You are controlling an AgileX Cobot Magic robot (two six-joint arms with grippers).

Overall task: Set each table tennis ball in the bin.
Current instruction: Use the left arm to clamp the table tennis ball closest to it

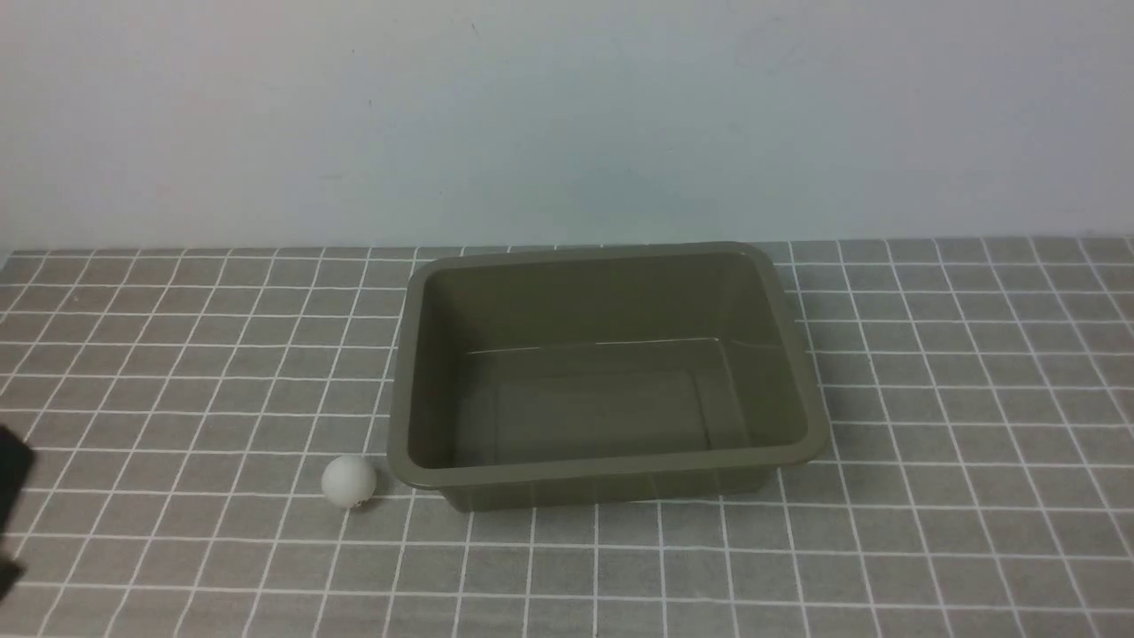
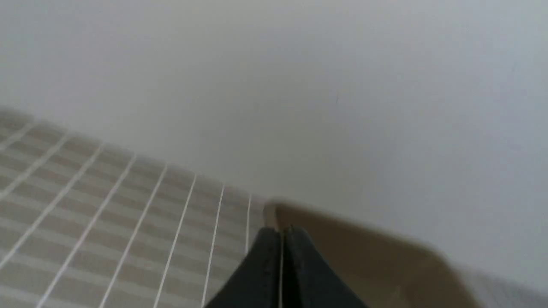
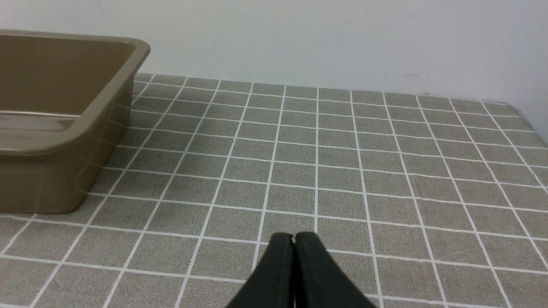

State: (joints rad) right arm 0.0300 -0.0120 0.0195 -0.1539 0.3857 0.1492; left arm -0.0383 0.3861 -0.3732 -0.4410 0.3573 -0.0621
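Observation:
A white table tennis ball (image 1: 349,480) lies on the checked cloth, just off the bin's near-left corner. The olive-green bin (image 1: 611,483) stands in the middle of the table with nothing inside it. A dark piece of my left arm (image 1: 11,496) shows at the far left edge of the front view, well left of the ball. The left wrist view is blurred; my left gripper (image 2: 281,233) is shut and empty, with a corner of the bin (image 2: 385,261) behind it. My right gripper (image 3: 293,236) is shut and empty over bare cloth, to the right of the bin (image 3: 64,141).
A grey cloth with a white grid (image 1: 974,443) covers the table. A plain pale wall (image 1: 567,115) rises right behind the bin. The table's right edge (image 3: 531,124) shows in the right wrist view.

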